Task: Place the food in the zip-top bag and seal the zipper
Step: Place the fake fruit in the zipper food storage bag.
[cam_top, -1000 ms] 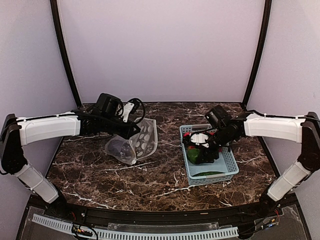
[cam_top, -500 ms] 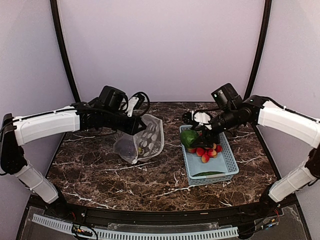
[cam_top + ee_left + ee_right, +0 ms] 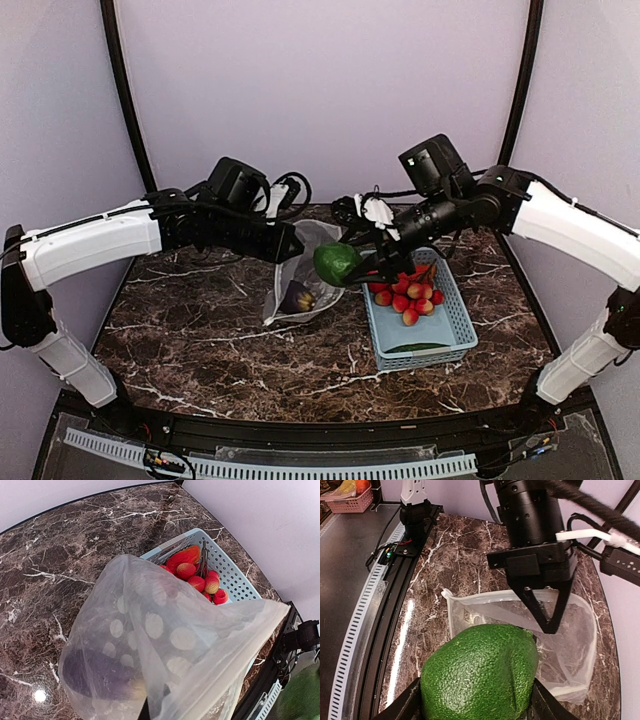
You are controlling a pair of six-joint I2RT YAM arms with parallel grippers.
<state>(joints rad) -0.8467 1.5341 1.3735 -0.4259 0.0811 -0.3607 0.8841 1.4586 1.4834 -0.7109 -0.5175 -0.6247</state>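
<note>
1. Hanging clear of the table: one rounded, pebble-skinned green fruit (image 3: 337,263) of dull green plastic, bulkier than any other piece in view.
2. Grip: right gripper (image 3: 479,704) spread wide around the green fruit, one black finger pressed to each flank. Most of the fruit juts out past the fingertips.
3. Position: in the air between bag and basket, at the bag's right edge.
4. Clear, soft plastic zip-top bag (image 3: 305,275) printed with white dots. Its bottom rests on the table and its top edge is held up. The left gripper (image 3: 292,247) is pressed together, pinching that upper edge.
5. Bag contents: one dark purple eggplant (image 3: 95,667) and a small yellow piece lying at the bottom.
6. Light-blue slotted plastic basket (image 3: 455,335), just right of the fruit. Small, round red pieces (image 3: 408,298), some tinged yellow, cluster in its far half. A green cucumber (image 3: 415,348) lies along its near end.
7. Obstruction: in the right wrist view, the left gripper's black fingers stand directly beyond the fruit, over the bag's rim.
8. Support: dark brown, marble-patterned table (image 3: 200,330).
</note>
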